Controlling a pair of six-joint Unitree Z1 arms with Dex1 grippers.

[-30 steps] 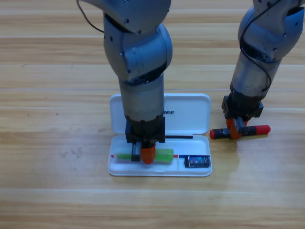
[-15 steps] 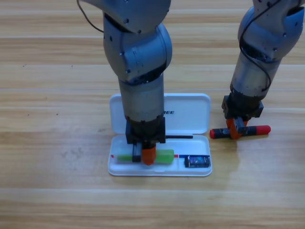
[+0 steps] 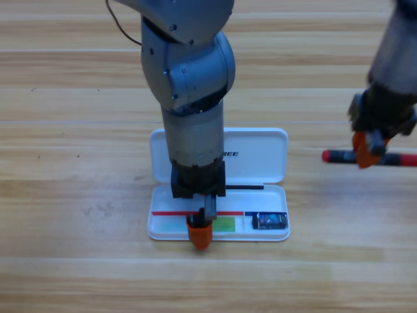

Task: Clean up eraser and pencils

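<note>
The white case (image 3: 260, 153) lies open in the middle of the table. In its front tray lies the whitish pencil with the green end (image 3: 225, 224), partly hidden by my left gripper (image 3: 203, 225). That gripper points down over it and is open, its orange jaw out at the tray's front edge. The dark eraser (image 3: 270, 221) sits in the tray's right compartment. At the right edge my right gripper (image 3: 369, 150) is shut on the middle of the black pencil with red ends (image 3: 336, 156), which it holds level.
The case's lid (image 3: 260, 153) lies flat behind the tray, half covered by the left arm. Bare wooden table surrounds the case on all sides.
The left gripper's orange jaw has swung forward off the green-ended pencil, which now lies in the tray. The right gripper has carried the black pencil to the right and farther back.
</note>
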